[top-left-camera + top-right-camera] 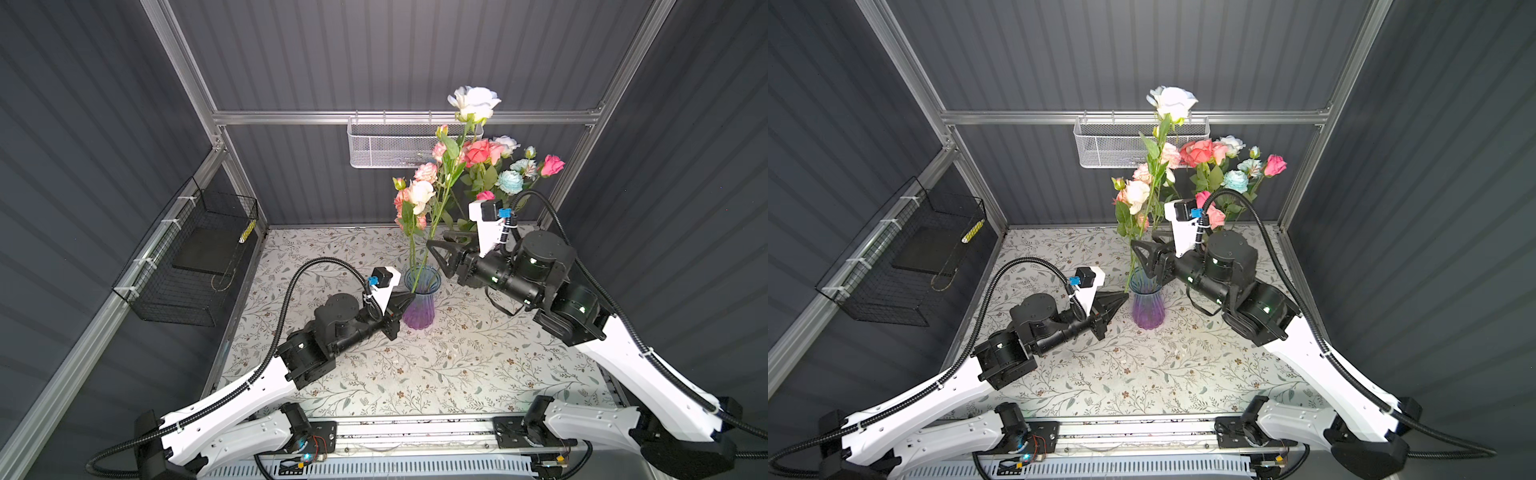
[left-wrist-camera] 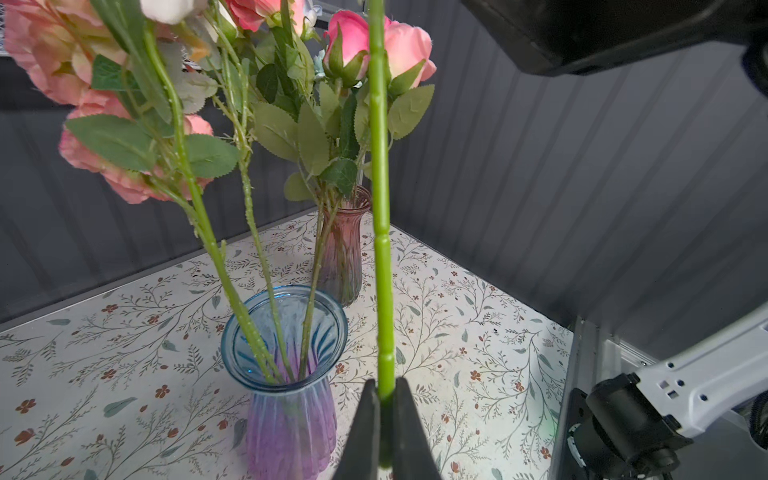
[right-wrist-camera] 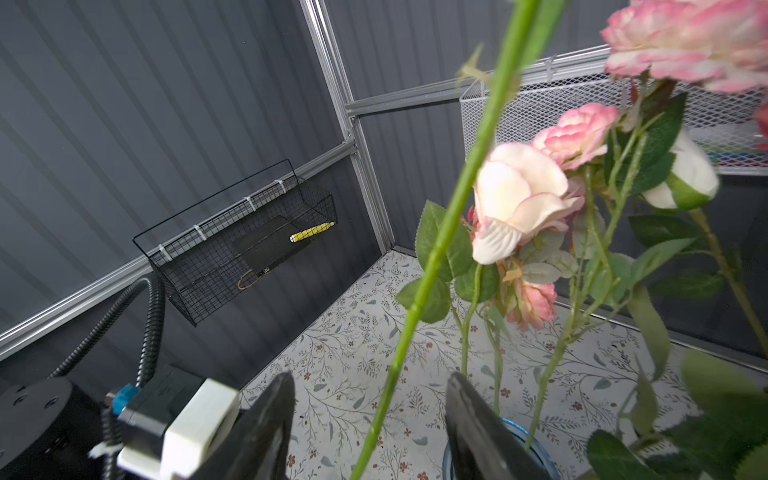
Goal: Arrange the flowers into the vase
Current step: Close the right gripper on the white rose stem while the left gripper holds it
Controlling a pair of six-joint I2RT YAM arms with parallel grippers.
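Observation:
A blue-and-purple glass vase [image 1: 422, 301] [image 1: 1147, 305] [image 2: 286, 374] stands mid-table with up to three stems of pink and cream flowers [image 1: 417, 193] [image 3: 519, 199] in it. My left gripper [image 1: 411, 296] [image 1: 1125, 296] [image 2: 385, 380] is shut on the lower end of a long green stem [image 2: 380, 208] [image 3: 457, 199], just beside the vase's rim. That stem rises to a white rose [image 1: 476, 99] [image 1: 1173, 99]. Higher up, my right gripper [image 1: 437, 258] [image 1: 1140, 257] [image 3: 370, 376] is open, its fingers apart on either side of the same stem without touching it.
A reddish glass vase [image 2: 343, 249] at the back right holds several more flowers [image 1: 482, 153] in pink, coral and pale blue. A white mesh basket [image 1: 386, 145] hangs on the back wall, a black wire basket [image 1: 191, 257] on the left wall.

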